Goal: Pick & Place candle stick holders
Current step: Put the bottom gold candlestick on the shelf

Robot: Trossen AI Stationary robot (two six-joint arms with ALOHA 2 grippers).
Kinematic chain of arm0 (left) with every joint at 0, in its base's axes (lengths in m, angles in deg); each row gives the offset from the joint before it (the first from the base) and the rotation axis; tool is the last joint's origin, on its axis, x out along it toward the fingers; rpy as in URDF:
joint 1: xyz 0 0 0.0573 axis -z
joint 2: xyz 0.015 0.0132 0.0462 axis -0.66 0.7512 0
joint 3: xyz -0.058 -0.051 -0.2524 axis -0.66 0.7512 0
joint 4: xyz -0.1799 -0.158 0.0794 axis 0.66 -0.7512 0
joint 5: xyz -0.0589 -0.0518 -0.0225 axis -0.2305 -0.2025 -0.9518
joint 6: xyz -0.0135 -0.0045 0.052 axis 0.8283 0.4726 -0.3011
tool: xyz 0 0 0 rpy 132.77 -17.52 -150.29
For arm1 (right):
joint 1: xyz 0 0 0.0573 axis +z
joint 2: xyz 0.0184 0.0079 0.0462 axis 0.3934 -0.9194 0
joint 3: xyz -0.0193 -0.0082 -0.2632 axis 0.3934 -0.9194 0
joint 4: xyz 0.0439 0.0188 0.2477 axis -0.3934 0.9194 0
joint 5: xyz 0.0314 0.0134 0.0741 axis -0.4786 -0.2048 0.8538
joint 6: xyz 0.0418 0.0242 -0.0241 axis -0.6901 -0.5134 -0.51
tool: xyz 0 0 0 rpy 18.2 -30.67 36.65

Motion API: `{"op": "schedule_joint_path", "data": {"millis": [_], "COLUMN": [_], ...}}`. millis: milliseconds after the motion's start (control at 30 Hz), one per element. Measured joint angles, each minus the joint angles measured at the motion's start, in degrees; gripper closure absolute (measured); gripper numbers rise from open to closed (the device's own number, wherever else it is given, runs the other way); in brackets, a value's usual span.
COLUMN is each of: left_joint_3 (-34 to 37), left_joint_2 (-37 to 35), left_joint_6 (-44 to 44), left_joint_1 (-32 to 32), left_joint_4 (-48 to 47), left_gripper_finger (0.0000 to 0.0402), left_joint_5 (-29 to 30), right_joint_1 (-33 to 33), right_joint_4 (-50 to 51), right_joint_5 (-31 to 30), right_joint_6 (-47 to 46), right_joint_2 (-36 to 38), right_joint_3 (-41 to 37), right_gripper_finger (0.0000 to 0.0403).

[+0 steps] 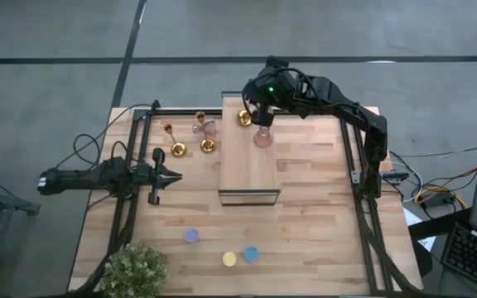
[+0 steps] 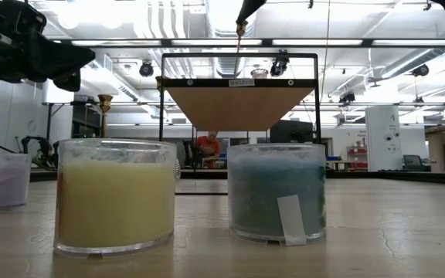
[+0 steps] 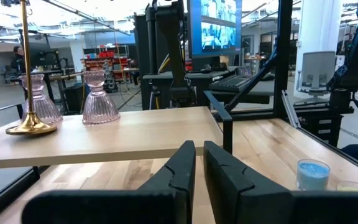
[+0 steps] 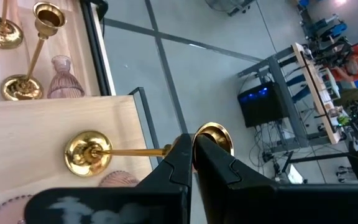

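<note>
A: Where was the right gripper [image 4: 192, 163], and what did it have hold of?

B: It was poised over the far end of the long light-wood shelf [image 1: 249, 170], its fingers closed tight on the thin stem of a gold candlestick holder [image 4: 92, 152], just under the cup. The round base stood on the shelf, so the grip near the top presumably served to steady a tall, narrow piece while it was seated.

A: What else occupied the shelf?

B: Two pink ribbed holders [image 1: 262, 137] stood just beside the gold one. The shelf appeared to be the collecting surface, which would explain why the pieces were clustered at one end.

A: And the remaining holders?

B: Two gold holders [image 1: 208, 146] and a pink holder [image 1: 204, 128] stood on the table [image 1: 321, 223] left of the shelf. Three small round cups, purple [image 1: 191, 235], yellow [image 1: 229, 259] and blue [image 1: 251, 253], sat near the front edge, beside a green plant [image 1: 135, 269].

A: What was the left gripper [image 3: 197, 167] doing?

B: It waited low over the table left of the shelf, fingers nearly together with a slim gap, holding nothing. The placement was judged nearly complete; the release was not yet made.
</note>
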Motion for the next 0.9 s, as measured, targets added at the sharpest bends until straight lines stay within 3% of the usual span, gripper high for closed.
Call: {"op": "schedule_joint_path", "data": {"millis": [367,900], "left_joint_3": [0.0,0.0], "left_joint_2": [0.0,0.0], "left_joint_6": [0.0,0.0], "left_joint_1": [0.0,0.0], "left_joint_4": [0.0,0.0], "left_gripper_finger": [0.0364,0.0364], "left_joint_5": [0.0,0.0], "right_joint_1": [-0.7,-0.9], "right_joint_4": [-0.7,-3.3], "right_joint_5": [0.0,0.4], "right_joint_6": [0.3,1.1], "right_joint_2": [0.0,0.0], "right_joint_3": [-0.1,-0.1], "right_gripper_finger": [0.039,0.0334]}}
